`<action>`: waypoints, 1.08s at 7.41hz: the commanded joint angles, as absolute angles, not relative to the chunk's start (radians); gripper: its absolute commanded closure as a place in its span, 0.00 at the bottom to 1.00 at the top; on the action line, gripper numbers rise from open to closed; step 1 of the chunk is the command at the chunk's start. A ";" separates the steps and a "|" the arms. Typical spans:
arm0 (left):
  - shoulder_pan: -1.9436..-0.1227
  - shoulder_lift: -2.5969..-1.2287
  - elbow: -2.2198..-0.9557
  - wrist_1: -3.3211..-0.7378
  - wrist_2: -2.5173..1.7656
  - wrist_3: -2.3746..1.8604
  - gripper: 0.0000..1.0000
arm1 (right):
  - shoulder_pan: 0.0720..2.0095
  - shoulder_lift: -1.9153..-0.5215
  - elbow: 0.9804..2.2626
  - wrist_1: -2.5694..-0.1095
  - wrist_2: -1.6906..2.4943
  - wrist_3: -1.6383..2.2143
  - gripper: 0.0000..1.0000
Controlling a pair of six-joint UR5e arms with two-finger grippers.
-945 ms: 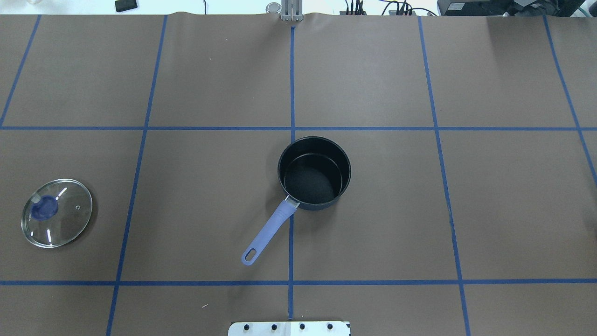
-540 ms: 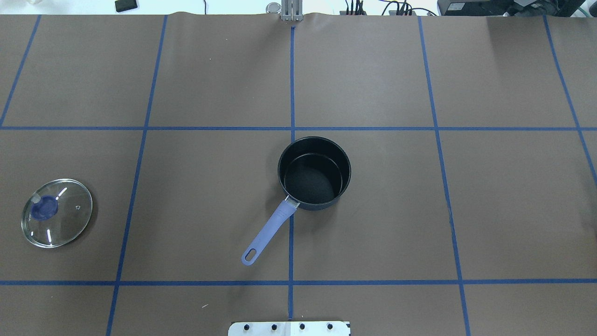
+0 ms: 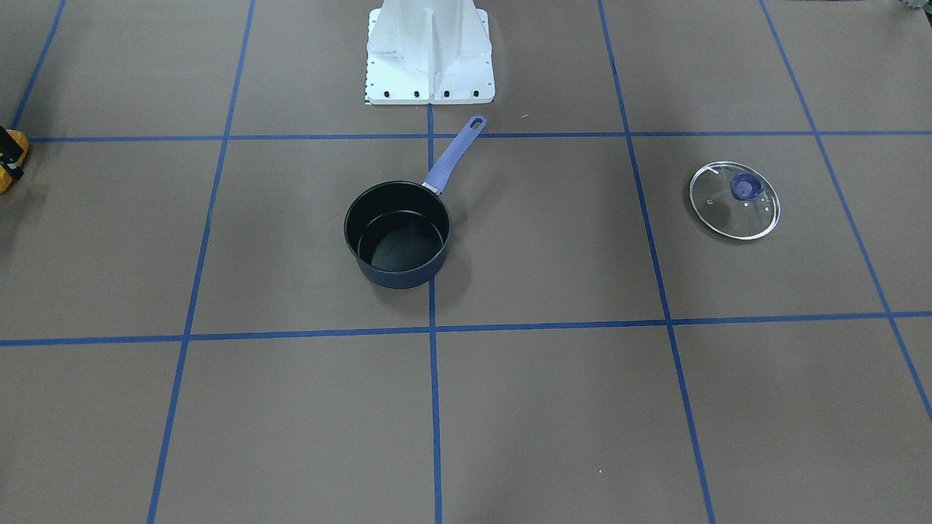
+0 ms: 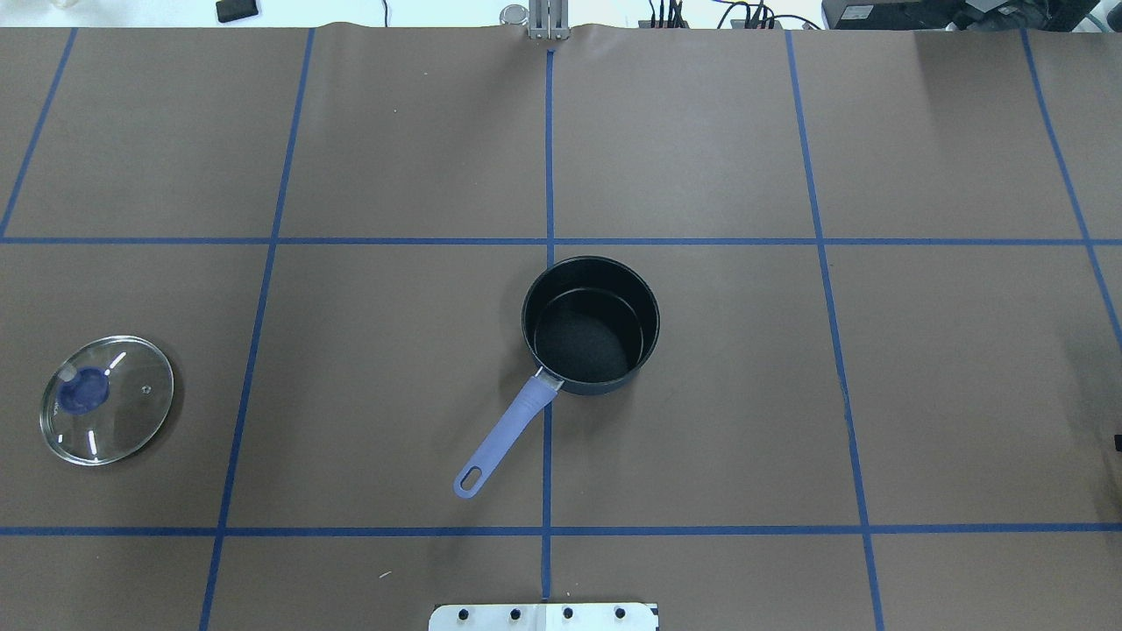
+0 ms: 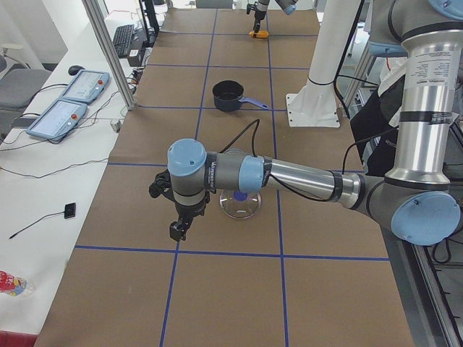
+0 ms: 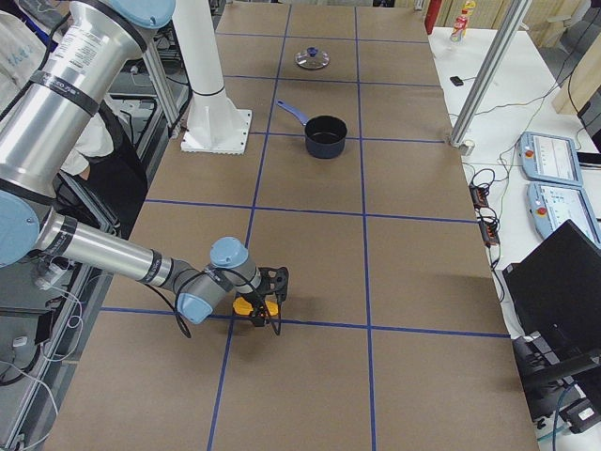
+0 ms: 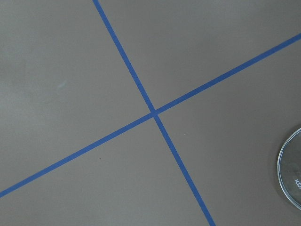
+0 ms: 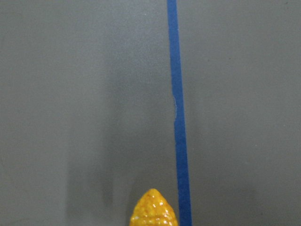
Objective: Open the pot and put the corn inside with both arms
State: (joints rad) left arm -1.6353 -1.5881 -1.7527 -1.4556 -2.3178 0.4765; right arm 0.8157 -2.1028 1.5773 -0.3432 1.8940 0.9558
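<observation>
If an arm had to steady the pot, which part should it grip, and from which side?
Grip the lavender handle mid-length, coming straight down and closing across its narrow width. It sticks out straight from the pot with bare table on both sides; the round body looks too wide.

The worktop [image 4: 701, 131] is plain brown, crossed by a grid of blue tape lines [image 4: 549, 158]. The saucepan [image 4: 587, 342] at centre frame is dark navy outside and black inside, its handle [image 4: 508, 434] lavender-purple. The glass lid [image 4: 131, 412] is clear with a purple knob [image 4: 85, 390]. The corn cob [image 8: 153, 209] is yellow-orange with bumpy kernels. The left arm [image 5: 304, 177] is grey metal with light blue joint caps [image 5: 187, 155] and a black tool [image 5: 177, 230]; the base mount [image 3: 429, 51] is white.
</observation>
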 commanded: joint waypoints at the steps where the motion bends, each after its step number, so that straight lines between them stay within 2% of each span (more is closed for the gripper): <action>1: -1.635 -1.583 -1.752 -1.466 -2.318 0.477 0.02 | 0.779 -2.108 1.577 -0.342 1.891 0.951 0.72; 2: -1.635 -1.582 -1.750 -1.468 -2.318 0.477 0.02 | 0.775 -2.108 1.586 -0.342 1.891 0.950 0.98; 5: -1.635 -1.582 -1.749 -1.468 -2.318 0.476 0.02 | 0.790 -2.111 1.672 -0.353 1.919 0.923 1.00; 6: -1.635 -1.582 -1.744 -1.465 -2.318 0.468 0.02 | 0.839 -2.074 1.690 -0.373 1.974 0.922 1.00; 8: -1.634 -1.582 -1.744 -1.447 -2.316 0.307 0.02 | 0.917 -1.914 1.730 -0.566 2.028 0.923 1.00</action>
State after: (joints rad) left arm -1.6343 -1.5820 -1.7455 -1.4565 -2.3175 0.3905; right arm 0.8727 -2.0094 1.7003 -0.4485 1.9969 0.9230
